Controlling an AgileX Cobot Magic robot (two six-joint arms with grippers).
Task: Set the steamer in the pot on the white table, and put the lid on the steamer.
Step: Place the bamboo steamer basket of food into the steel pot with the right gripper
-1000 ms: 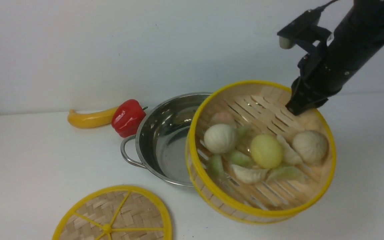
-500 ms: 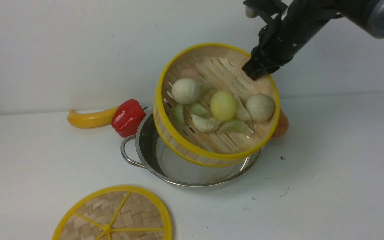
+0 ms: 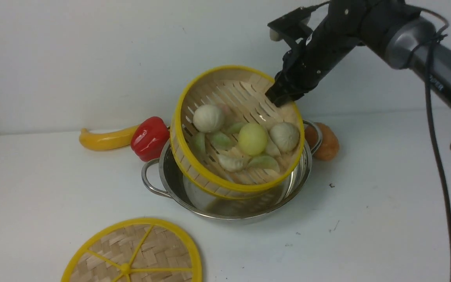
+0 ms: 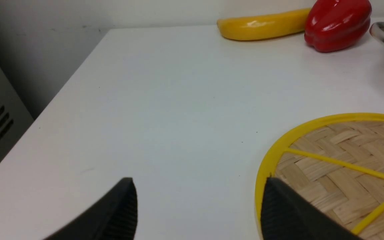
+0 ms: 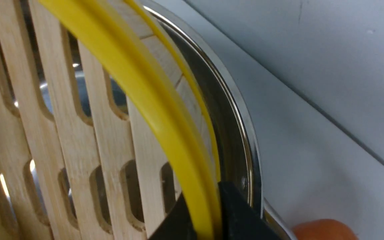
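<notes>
Left jaws wide apart, nothing between them, low over the white counter (image 4: 165, 100) at its near left. One jaw tip sits over the edge of the lid (image 4: 338, 156) in the left wrist view; can't tell if it touches.

Lid lies flat on the counter at the near edge, knob side up, partly cut off by the front view. It is well apart from the pot (image 3: 169, 172).

Pot stands mid-counter, both wire handles showing. Steamer (image 3: 188, 164) is tilted in it. Its near side dips below the pot's rim, its far side is raised above it. Can't tell if the low side touches the pot's floor. Inside the steamer, bunched toward the low side: white bun (image 3: 208, 118), yellow bun (image 3: 252, 138), second white bun (image 3: 284, 136), pale green dumplings (image 3: 264, 161).

Right jaws narrow, pinched on the steamer's far yellow rim. The right wrist view shows that rim between the two black tips, with the pot's steel edge just beyond. Right arm (image 3: 405, 43) comes in from the upper right, angled down to that rim.

Farther back: red pepper (image 3: 150, 138) just left of the pot, touching or nearly touching the yellow banana (image 3: 106, 141) to its left. An orange-brown rounded thing (image 3: 327, 145) sits just behind the pot's right handle. A plain pale wall is behind everything.
</notes>
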